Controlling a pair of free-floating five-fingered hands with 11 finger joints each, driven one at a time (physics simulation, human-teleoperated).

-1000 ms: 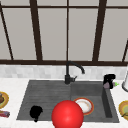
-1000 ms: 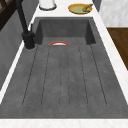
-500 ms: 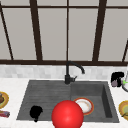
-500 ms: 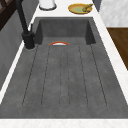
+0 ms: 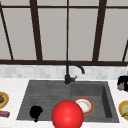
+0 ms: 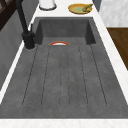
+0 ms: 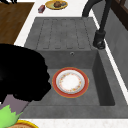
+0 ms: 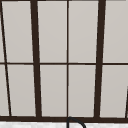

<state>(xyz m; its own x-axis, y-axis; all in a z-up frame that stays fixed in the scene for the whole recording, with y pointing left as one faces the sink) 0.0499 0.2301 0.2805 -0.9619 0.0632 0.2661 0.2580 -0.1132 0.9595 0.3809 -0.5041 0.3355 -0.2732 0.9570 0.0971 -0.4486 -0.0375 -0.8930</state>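
The right hand hovered over the bench to the right of the sink, up near the back wall, and it was carrying a greyish thing under it; just how its fingers held that thing could not be told. In the right side view the same hand loomed large and dark at the sink's near corner, with the greyish thing just beneath it.

The left hand hung low over the sink's ribbed draining side, near its front edge, fingers bunched into a dark lump, their state unclear.

A white plate with an orange rim lay flat on the floor of the sink's basin. A red ball sat before the sink's front edge, just covering the plate's near rim. The black tap stood behind the sink. A yellow dish lay on the bench right of the sink.
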